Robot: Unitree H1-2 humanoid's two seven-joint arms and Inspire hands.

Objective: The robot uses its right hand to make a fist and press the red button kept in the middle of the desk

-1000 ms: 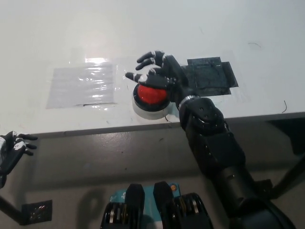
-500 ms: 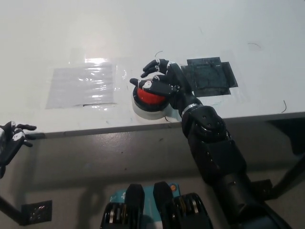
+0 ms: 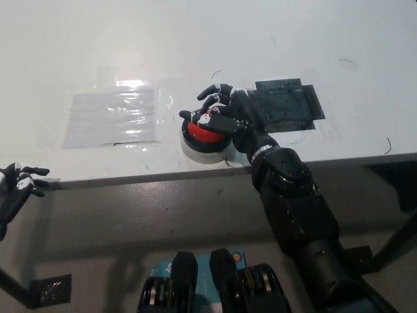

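Observation:
The red button (image 3: 199,135) in its black and white round base sits near the desk's front edge in the head view. My black right hand (image 3: 221,114) lies over the button's far right side with its fingers loosely bent, resting on the red dome. My black left hand (image 3: 14,189) hangs below the desk edge at the picture's left with fingers apart, holding nothing.
A clear plastic sheet (image 3: 112,116) is taped to the white desk (image 3: 195,45) left of the button. A dark tape patch (image 3: 287,104) lies right of my hand. The desk's front edge (image 3: 130,176) runs just below the button.
My right hand's fingers have curled in slightly and settled down on the button. The left hand has moved slightly up.

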